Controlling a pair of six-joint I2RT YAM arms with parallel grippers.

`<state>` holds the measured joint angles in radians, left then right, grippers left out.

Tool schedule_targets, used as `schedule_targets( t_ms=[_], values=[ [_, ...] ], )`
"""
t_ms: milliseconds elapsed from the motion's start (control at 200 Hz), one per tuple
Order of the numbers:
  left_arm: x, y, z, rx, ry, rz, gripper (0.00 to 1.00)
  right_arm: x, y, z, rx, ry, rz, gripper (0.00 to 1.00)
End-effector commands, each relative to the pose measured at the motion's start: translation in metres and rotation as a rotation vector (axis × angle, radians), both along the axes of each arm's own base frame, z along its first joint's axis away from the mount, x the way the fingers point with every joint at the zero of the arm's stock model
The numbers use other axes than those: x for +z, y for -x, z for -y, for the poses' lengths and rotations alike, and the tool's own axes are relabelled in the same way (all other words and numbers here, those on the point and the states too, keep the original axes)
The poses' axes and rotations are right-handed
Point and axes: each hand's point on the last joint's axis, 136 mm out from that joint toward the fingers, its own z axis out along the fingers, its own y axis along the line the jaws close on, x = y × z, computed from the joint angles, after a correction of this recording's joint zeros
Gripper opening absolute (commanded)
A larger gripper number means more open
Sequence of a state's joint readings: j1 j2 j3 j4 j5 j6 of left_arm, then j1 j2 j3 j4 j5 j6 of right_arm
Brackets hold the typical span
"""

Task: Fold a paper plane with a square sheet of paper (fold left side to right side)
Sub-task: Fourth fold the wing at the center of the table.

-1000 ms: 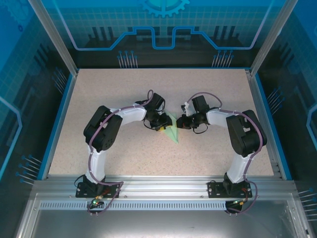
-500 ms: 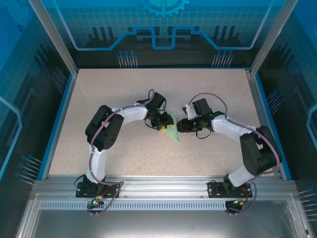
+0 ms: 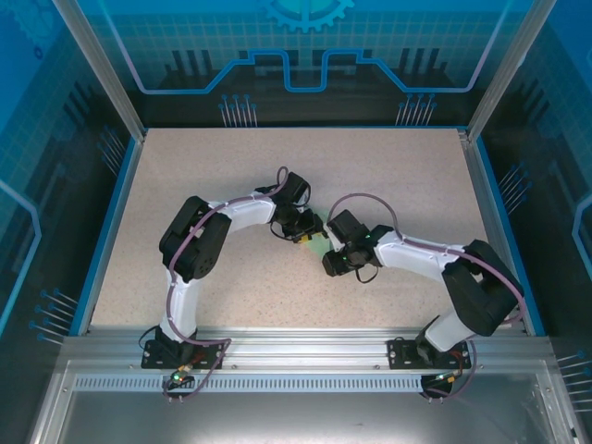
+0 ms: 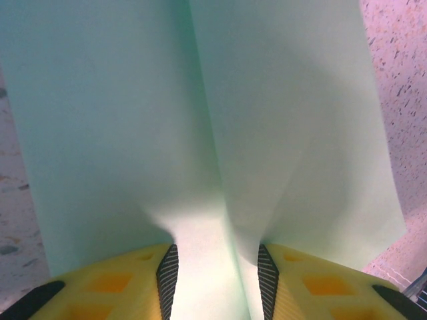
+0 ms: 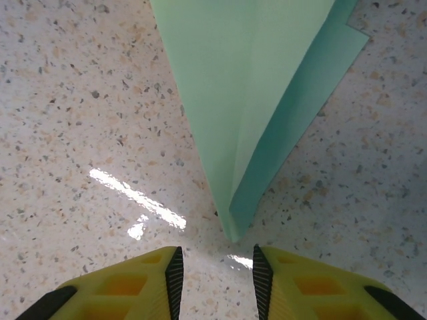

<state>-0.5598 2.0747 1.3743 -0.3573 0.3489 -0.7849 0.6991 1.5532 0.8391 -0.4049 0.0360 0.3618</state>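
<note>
The paper plane lies near the middle of the desk, well away from every edge. It is a slim mint-green dart. Its long axis runs from the far edge toward the near edge, with the pointed tip on the near side, leaning slightly right.

The left arm rises from the near edge and bends at the elbow, and its forearm reaches right toward the centre with the wrist tipped down. The left fingers sit on the plane's wide far end. In the left wrist view the raised centre fold of the paper plane runs in between the left fingers. They are partly closed and stand apart on both sides of it, with the wings spread flat to either side over the desk.

The right arm has its elbow out toward the right edge, and its forearm stretches low to the left. The right fingers are at the plane's near end. In the right wrist view the tip of the paper plane points straight at the gap and stops just short of it. The right fingers stand apart and hold nothing, with bare desk beneath them.
</note>
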Motion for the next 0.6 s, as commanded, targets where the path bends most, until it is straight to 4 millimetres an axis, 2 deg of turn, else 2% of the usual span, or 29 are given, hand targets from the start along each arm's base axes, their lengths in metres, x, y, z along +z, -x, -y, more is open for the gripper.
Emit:
schedule_targets(
  t_ms=[0, 60, 80, 240, 595],
  values=[
    [-0.006, 0.004, 0.006, -0.014, -0.01, -0.024, 0.41, -0.001, -0.003, -0.002, 0.006, 0.048, 0.011, 0.34],
    [-0.006, 0.003, 0.006, -0.012, -0.01, -0.024, 0.41, -0.005, -0.002, -0.002, 0.012, 0.057, 0.004, 0.32],
    [-0.006, 0.004, 0.005, -0.014, -0.011, -0.025, 0.41, 0.002, -0.009, -0.008, 0.013, 0.043, 0.023, 0.32],
    [-0.006, 0.004, 0.006, -0.015, -0.01, -0.026, 0.42, 0.001, -0.013, -0.013, 0.023, 0.052, 0.024, 0.29],
    [-0.008, 0.004, 0.006, -0.018, -0.013, -0.028, 0.42, -0.008, -0.015, -0.013, 0.022, 0.078, 0.009, 0.27]
  ],
)
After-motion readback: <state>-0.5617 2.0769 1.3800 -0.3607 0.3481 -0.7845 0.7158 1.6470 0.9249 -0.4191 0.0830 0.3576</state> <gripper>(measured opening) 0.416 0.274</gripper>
